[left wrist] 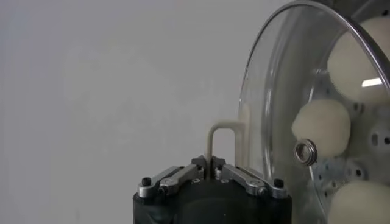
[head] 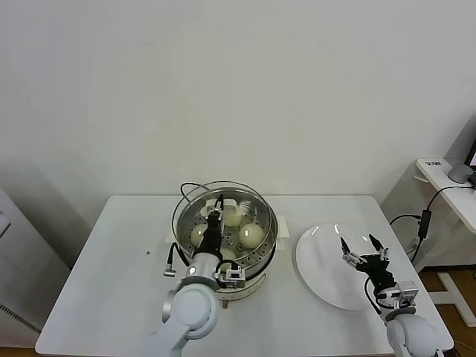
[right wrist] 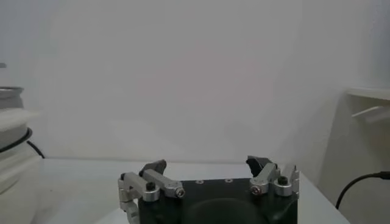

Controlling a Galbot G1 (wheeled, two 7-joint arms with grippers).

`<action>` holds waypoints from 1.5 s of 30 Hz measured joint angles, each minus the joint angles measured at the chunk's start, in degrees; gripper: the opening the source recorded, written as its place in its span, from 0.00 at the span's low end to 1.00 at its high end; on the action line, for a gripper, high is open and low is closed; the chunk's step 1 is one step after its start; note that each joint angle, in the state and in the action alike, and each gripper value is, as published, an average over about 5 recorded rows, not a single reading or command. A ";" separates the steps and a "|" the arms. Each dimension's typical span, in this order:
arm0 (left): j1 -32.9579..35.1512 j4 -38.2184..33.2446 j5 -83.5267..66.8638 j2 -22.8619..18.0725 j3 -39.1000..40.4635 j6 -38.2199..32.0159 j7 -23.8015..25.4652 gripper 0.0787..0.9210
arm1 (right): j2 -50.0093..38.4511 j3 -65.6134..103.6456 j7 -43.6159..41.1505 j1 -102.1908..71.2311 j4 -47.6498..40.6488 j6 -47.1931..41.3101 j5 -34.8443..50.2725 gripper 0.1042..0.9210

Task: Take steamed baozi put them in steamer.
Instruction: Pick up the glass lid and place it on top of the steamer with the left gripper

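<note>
steamed baozi (head: 251, 236) inside steamer (head: 262, 262) at table (head: 111, 282) centre, glass lid (head: 187, 202) tilted above them, left gripper (head: 216, 211) clamped on lid's white handle (left wrist: 224, 137), right gripper (head: 364, 251) jaws spread, empty, over white plate (head: 320, 268) near table's right edge

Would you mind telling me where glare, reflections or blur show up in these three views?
Head view: bright highlights on the glass lid over the buns; soft shadow beneath the steamer; plate streaked with glare near its back rim. Left wrist view: the lid's rim shines and the buns behind it look soft, while the left gripper on the handle is sharp. Right wrist view: hazy, washed-out background.
</note>
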 measured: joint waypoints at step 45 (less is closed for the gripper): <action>5.92 -7.62 -15.59 3.07 -2.60 -3.22 1.73 0.53 | 0.72 0.29 -0.84 0.76 -1.19 0.17 0.05 0.88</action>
